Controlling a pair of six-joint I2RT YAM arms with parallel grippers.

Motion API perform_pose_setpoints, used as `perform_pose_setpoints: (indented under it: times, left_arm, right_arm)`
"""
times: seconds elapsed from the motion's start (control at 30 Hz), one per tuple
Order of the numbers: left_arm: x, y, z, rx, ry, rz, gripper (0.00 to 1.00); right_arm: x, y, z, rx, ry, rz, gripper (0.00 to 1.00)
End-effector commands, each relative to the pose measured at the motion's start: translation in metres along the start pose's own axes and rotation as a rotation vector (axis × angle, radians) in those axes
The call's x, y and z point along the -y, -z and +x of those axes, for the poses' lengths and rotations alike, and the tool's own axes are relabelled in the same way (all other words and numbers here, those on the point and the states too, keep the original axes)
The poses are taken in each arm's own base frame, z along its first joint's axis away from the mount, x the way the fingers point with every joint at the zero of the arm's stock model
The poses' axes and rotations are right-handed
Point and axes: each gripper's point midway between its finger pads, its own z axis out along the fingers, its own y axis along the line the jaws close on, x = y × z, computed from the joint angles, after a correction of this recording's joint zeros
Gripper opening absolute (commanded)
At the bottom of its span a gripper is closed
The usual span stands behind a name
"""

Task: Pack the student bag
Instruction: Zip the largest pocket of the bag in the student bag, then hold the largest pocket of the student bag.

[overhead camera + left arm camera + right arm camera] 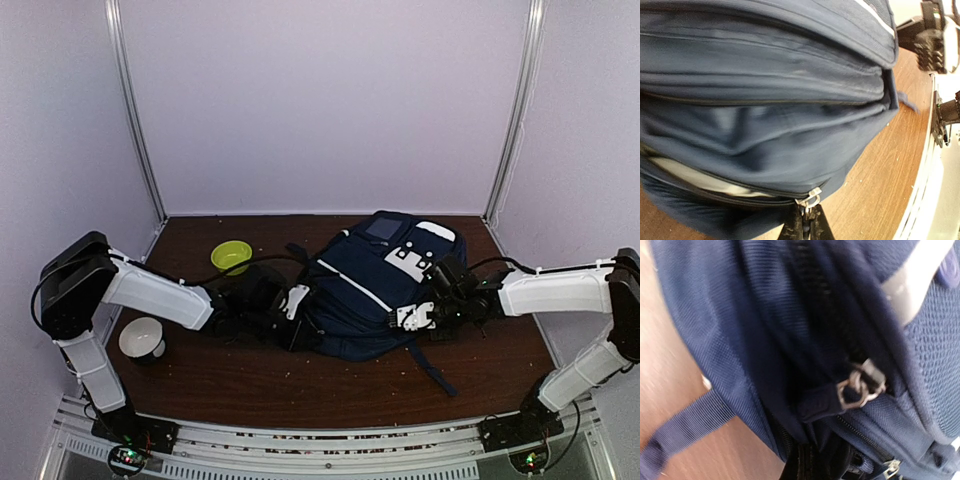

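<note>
The student bag [375, 290], navy blue with white patches, lies flat in the middle of the brown table. At its left end my left gripper [290, 305] is shut. In the left wrist view the dark fingertips [822, 225] of my left gripper [809, 216] pinch the metal zipper pull [810, 199] at the end of a partly open zip [740, 192]. My right gripper [425, 316] presses against the bag's right side. In the right wrist view my right gripper [817, 460] is shut in front of the bag's fabric [805, 435], just below a fabric tab with a metal ring [860, 386].
A lime-green bowl [232, 256] stands behind the left arm. A white cup [141, 338] is at the table's left edge. A loose bag strap [428, 367] trails toward the front. White walls and metal posts close in the back and sides.
</note>
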Motion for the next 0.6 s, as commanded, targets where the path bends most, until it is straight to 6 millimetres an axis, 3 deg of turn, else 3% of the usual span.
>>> perform_pose_setpoints:
  times: [0.0, 0.07, 0.17, 0.23, 0.4, 0.57]
  left_arm:
    - [-0.012, 0.005, 0.006, -0.033, 0.006, -0.028, 0.00]
    - [-0.008, 0.005, 0.006, -0.030, 0.006, -0.005, 0.00]
    - [-0.005, 0.005, 0.004, -0.027, 0.008, 0.010, 0.00]
    - [-0.005, 0.005, 0.004, -0.025, 0.007, 0.012, 0.00]
    - [-0.003, 0.004, 0.000, -0.017, 0.012, 0.019, 0.00]
    - [0.001, 0.006, -0.003, -0.008, 0.013, 0.030, 0.00]
  right_arm:
    - [0.005, 0.006, 0.049, -0.163, -0.006, -0.025, 0.00]
    - [0.000, 0.021, 0.022, -0.036, -0.023, -0.093, 0.01]
    - [-0.011, 0.051, -0.030, 0.173, -0.053, -0.173, 0.21]
    - [-0.018, 0.062, -0.061, 0.251, -0.065, -0.206, 0.25]
    - [-0.026, 0.056, -0.122, 0.328, -0.088, -0.218, 0.30]
    - [-0.031, 0.042, -0.155, 0.331, -0.067, -0.219, 0.35]
